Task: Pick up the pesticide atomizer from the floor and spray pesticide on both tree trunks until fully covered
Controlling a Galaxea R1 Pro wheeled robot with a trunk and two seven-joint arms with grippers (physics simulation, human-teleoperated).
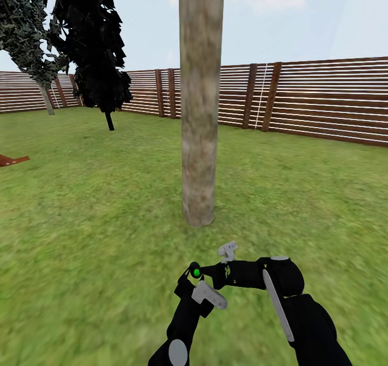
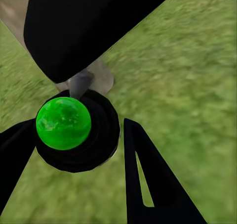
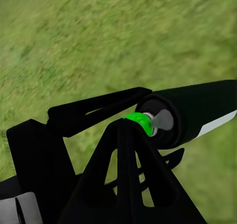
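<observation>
Here, the left gripper pinches the pesticide atomizer near the tree trunk; the right gripper's state is unclear. Open lawn surrounds.

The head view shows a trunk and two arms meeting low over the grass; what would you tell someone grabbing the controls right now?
Left gripper: fingers either side of a small black item with a green ball, likely the atomizer; grip unclear.
Right gripper: tips reach the same item; grip unclear.
Near tree trunk stands just ahead; the second tree is far left by the fence.
Done: item seems lifted off the lawn.
Left: no white specks show on the trunk, so spray both.
</observation>
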